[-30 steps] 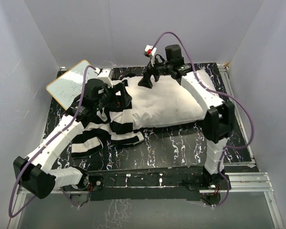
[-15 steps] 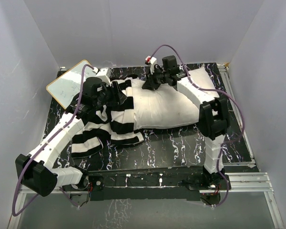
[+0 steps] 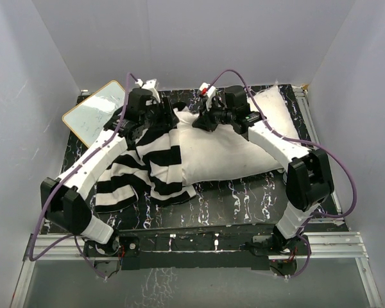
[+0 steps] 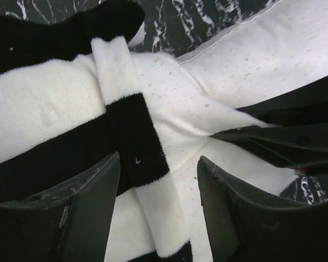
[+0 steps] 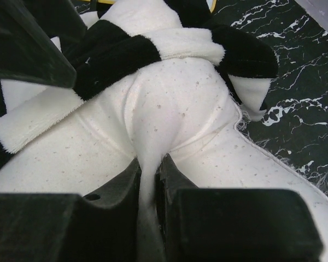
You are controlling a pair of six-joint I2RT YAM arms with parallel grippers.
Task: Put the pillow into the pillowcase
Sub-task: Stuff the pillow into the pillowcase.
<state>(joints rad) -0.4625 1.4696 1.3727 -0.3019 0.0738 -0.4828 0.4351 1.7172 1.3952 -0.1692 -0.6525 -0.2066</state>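
The pillow (image 3: 237, 144) lies across the middle of the desk (image 3: 244, 199), and its left end is tucked under the striped pillowcase (image 3: 157, 160), whose loose remainder is heaped on the desk to the pillow's left. A second ago both pairs of jaws were wide open. Now the right gripper (image 5: 148, 164) has come to the pillow's far-left corner and closed tight on a raised fold of its white cloth. The left gripper (image 4: 158, 164) has moved in beside it, jaws about half apart and astride the pillowcase's hem where it crosses the pillow. I cannot tell that they pinch anything yet. The stripes now sit slightly further onto the pillow than before. That suggests the stuffing has only just begun: with the pillow pinned, the hem can probably be dragged rightward along it.
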